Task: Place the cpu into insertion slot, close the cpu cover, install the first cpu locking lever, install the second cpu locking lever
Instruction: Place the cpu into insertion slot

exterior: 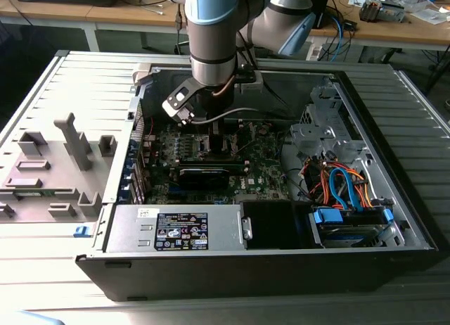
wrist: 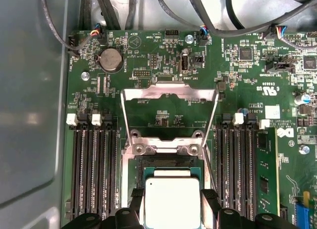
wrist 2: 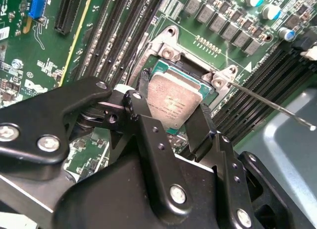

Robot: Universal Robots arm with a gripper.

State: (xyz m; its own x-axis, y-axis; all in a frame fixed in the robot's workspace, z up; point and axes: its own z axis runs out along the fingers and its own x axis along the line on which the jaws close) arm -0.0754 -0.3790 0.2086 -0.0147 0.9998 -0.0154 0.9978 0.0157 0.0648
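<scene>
The arm reaches down into an open computer case (exterior: 211, 276) that lies on a grey ribbed bench (exterior: 422, 121). In the exterior view the gripper (exterior: 211, 131) is low over the green motherboard (exterior: 260, 167).

In both wrist views the cpu (wrist: 172, 201) (wrist 2: 173, 102) sits between the gripper's two black fingers (wrist: 136, 199). They are closed to the chip's width and press against two opposite edges, so the gripper (wrist: 172, 199) (wrist 2: 173, 97) has hold of it. The cpu is level, silver top up, directly at the insertion slot (wrist: 168, 163), whose dark interior shows just beyond the chip's far edge. Whether the chip is already seated or hangs just above the slot cannot be told.

The cpu cover (wrist: 168, 92) is swung open on its hinge, away from the slot, with board components visible through its window. A thin locking lever (wrist 2: 277, 107) stands free, angled away from the socket corner. Rows of black memory slots (wrist: 94, 164) flank the socket on both sides.
</scene>
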